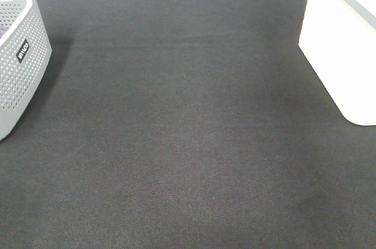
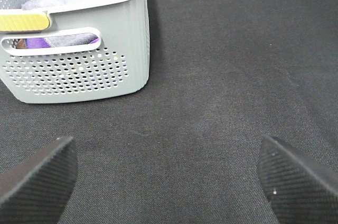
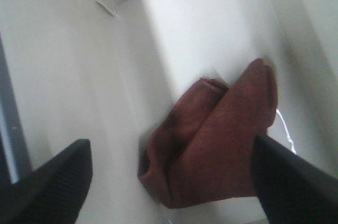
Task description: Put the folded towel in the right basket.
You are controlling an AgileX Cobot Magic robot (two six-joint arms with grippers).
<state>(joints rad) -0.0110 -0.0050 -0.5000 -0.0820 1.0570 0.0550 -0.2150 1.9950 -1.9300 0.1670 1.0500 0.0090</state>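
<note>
A reddish-brown folded towel [image 3: 211,145] lies inside the white right basket [image 3: 79,76], against its wall. My right gripper [image 3: 169,182] is open above it, its fingers spread to either side of the towel and not holding it. The right basket shows in the exterior high view [image 1: 341,43] at the right edge; the towel and both grippers are out of that view. My left gripper [image 2: 169,176] is open and empty, well above the black cloth.
A grey perforated basket [image 1: 17,55] stands at the left edge of the black cloth table [image 1: 188,131]. In the left wrist view this grey basket [image 2: 105,60] holds several coloured cloths.
</note>
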